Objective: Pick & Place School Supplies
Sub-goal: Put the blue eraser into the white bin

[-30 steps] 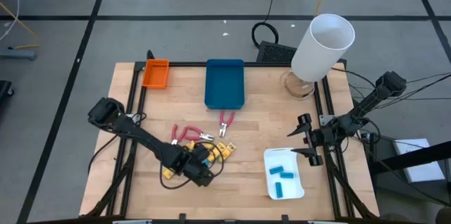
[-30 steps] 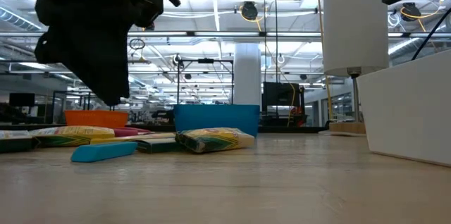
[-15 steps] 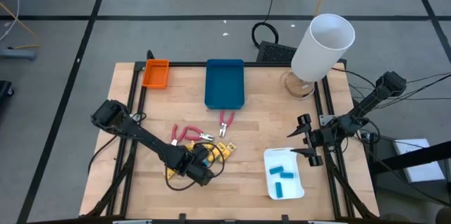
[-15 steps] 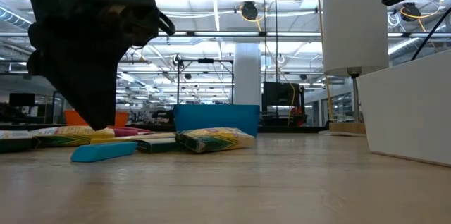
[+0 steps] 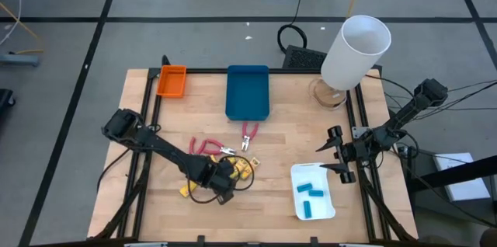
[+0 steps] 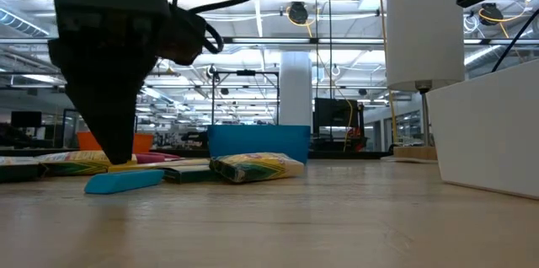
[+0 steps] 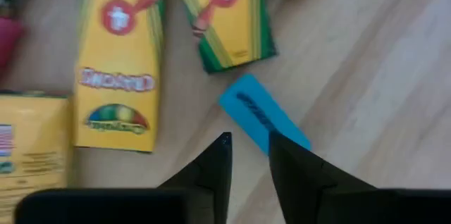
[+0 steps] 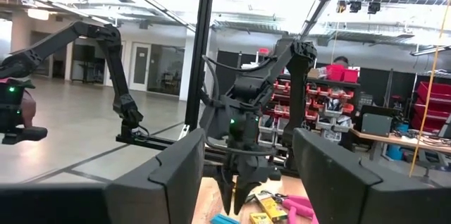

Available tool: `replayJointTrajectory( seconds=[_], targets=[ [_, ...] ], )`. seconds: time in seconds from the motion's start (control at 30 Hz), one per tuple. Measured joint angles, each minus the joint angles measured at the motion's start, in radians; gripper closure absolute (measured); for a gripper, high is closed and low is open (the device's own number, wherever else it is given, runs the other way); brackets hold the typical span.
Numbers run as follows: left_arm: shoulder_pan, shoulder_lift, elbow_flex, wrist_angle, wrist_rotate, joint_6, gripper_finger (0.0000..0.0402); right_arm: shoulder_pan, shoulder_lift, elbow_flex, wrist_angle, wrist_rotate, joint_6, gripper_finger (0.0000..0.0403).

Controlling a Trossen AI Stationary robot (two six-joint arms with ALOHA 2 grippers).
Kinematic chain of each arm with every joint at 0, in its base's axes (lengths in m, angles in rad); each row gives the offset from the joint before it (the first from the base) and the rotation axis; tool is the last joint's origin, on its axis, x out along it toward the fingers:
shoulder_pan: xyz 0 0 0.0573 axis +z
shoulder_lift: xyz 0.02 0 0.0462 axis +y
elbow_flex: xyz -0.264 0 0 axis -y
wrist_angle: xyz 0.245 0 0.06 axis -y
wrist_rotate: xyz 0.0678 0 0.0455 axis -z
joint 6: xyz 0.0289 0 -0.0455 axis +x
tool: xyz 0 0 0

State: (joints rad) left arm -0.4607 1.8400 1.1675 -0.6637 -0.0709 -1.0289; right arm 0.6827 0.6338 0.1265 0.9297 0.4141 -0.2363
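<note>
My left gripper (image 7: 248, 139) (image 5: 220, 191) points down over the loose supplies near the table's front, its fingers open by a narrow gap. A light-blue oblong block (image 7: 264, 115) (image 6: 124, 182) lies flat on the wood just beyond the fingertips, with one tip over its end. In the low view the gripper (image 6: 118, 160) stands just above the block. Yellow crayon boxes (image 7: 116, 83) (image 7: 225, 16) (image 5: 247, 167) lie flat beside it. Three red-handled pliers (image 5: 206, 148) (image 5: 248, 134) lie farther back. My right gripper (image 8: 243, 182) (image 5: 339, 158) waits open at the table's right side.
A white tray (image 5: 312, 193) at the front right holds three blue blocks. A blue tray (image 5: 248, 92) and an orange tray (image 5: 172, 81) sit at the far edge. A tall white cylinder (image 5: 355, 51) stands at the far right corner. Bare wood lies between the pile and the white tray.
My left gripper has come down toward the light-blue block, from well above the pile to just over it. The block and the boxes have stayed where they were.
</note>
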Motion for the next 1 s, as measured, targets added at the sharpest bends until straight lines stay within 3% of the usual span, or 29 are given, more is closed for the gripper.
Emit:
replayJointTrajectory(
  seconds=[0.23,0.43,0.57,0.73,1.0],
  targets=[
    [0.011,0.0,0.0,0.01,0.0,-0.032,0.0175,0.0,0.0,0.0,0.0,0.001,0.0,0.0195],
    [0.017,0.008,0.0,0.025,0.015,-0.237,0.0098,0.0,0.0,0.0,0.0,0.002,0.0,0.0195],
    [0.015,0.051,0.002,0.047,0.025,-0.371,0.0091,0.0,0.0,0.0,0.0,0.003,0.0,0.0195],
    [0.01,0.111,0.012,0.053,0.038,-0.417,0.0097,0.0,0.0,0.001,-0.001,0.004,0.0,0.0195],
    [-0.024,0.133,0.059,-0.107,0.067,-0.49,0.012,-0.001,0.0,0.001,0.0,0.004,0.012,0.0195]
  ],
)
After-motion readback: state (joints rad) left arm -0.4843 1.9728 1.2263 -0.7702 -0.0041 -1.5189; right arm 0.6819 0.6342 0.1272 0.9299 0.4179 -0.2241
